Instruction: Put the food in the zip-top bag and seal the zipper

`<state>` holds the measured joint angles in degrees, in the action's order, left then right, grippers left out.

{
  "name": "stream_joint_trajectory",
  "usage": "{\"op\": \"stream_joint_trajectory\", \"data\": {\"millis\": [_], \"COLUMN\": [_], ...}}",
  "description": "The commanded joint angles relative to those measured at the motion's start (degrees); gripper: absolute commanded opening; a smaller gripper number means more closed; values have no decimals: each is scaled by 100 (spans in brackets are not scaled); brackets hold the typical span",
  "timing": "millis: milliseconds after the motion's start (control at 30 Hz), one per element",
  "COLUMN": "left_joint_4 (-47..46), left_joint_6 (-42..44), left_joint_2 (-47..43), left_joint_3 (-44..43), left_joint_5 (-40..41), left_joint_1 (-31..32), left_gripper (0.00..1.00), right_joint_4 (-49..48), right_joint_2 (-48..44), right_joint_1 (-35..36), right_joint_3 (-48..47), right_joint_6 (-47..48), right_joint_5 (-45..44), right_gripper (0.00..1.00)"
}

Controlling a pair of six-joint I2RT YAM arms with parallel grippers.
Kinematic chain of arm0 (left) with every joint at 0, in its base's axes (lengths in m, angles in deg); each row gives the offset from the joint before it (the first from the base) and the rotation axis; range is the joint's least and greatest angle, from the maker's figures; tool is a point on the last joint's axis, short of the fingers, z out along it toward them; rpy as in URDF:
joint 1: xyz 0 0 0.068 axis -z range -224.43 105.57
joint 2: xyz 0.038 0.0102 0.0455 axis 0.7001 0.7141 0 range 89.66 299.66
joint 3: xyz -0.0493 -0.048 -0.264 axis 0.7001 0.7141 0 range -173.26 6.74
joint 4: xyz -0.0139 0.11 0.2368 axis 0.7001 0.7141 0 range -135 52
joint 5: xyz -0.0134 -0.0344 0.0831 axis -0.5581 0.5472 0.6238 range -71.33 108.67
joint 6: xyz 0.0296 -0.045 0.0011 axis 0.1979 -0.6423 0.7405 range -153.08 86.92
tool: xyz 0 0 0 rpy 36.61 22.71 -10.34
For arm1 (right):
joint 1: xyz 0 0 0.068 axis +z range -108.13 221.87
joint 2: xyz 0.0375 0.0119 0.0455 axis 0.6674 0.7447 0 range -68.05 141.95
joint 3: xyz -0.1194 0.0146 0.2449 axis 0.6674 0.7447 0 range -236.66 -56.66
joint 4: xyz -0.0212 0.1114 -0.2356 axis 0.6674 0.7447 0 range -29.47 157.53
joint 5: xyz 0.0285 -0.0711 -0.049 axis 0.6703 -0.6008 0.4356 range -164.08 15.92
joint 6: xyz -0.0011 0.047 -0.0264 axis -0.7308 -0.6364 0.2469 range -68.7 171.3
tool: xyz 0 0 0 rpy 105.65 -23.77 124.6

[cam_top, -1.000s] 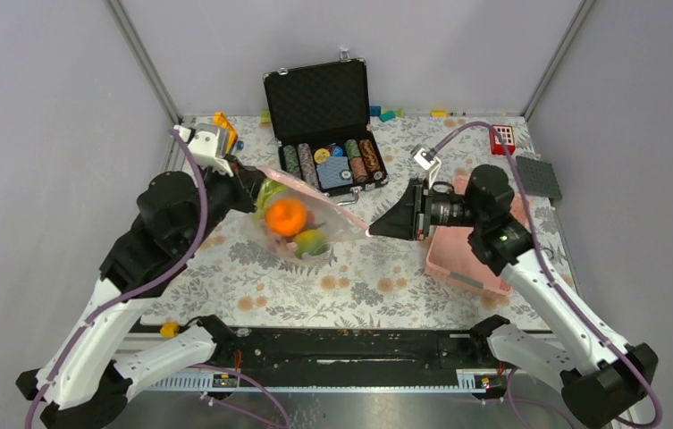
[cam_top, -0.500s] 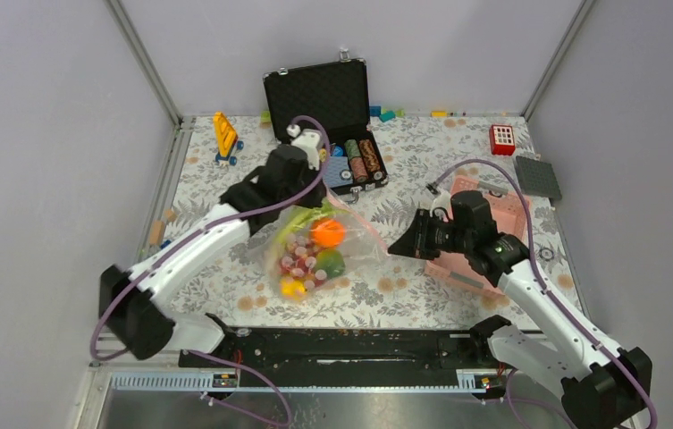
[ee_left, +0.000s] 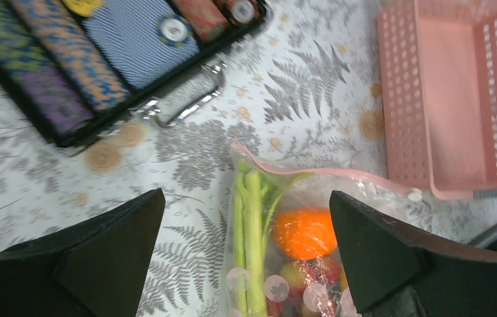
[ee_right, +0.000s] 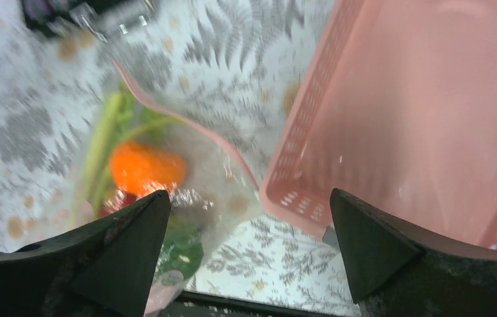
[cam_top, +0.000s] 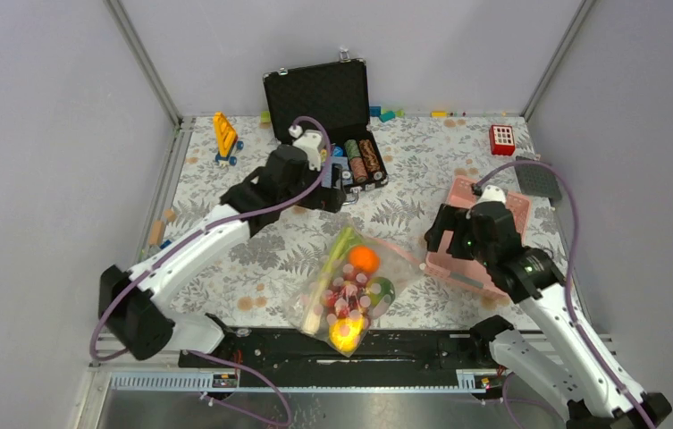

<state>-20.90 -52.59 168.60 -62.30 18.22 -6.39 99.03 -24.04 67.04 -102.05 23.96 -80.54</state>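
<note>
One bag [cam_top: 350, 290] with one zipper [ee_left: 311, 173]. Inside it are one celery stalk [cam_top: 332, 266], one orange [cam_top: 363, 259], one green fruit [cam_top: 380, 291], one lemon [cam_top: 345, 333] and one cluster of red pieces [cam_top: 347, 299], too crowded to count singly. One basket [ee_left: 430, 99]. One open case [cam_top: 317, 94]; its chip rows [ee_left: 67, 59] are partly hidden, so no sure number. One yellow toy [cam_top: 224, 134], one red block [cam_top: 501, 139], one grey plate [cam_top: 538, 183]. At least three small blocks [cam_top: 388, 114] lie along the far edge of the surface [cam_top: 252, 268]. Two tools: left tool [ee_left: 245, 198], right tool [ee_right: 249, 198].
</note>
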Motion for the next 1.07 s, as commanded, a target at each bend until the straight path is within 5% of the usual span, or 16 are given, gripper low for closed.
{"op": "stream_joint_trajectory", "data": {"millis": [0, 167, 267, 367, 1033], "left_joint_4": [453, 1816, 1953, 2193, 1934], "left_joint_6": [-339, -1625, -2136, -2369, -2254], "left_joint_2": [-1065, -2001, -2547, -2612, -2775], "left_joint_3": [-422, -394, 12, 117, 467], "left_joint_5": [1840, 3555, 3530, 3577, 3145], "left_joint_1": [-7, -574, -1162, -1476, -1488], "left_gripper": [99, 99, 99, 99, 99], "right_joint_4": [-5, 46, 227, 241, -606], "right_joint_2": [-581, -946, -739, -372, -666], "right_joint_1": [-19, -20, -100, -417, -504], "right_joint_3": [-698, -919, -1057, -1183, -588], "right_joint_6": [242, 415, 479, 600, 1037], "right_joint_5": [-1018, -2187, -3202, -3239, -3539], "right_gripper": [100, 100, 100, 100, 100]}}
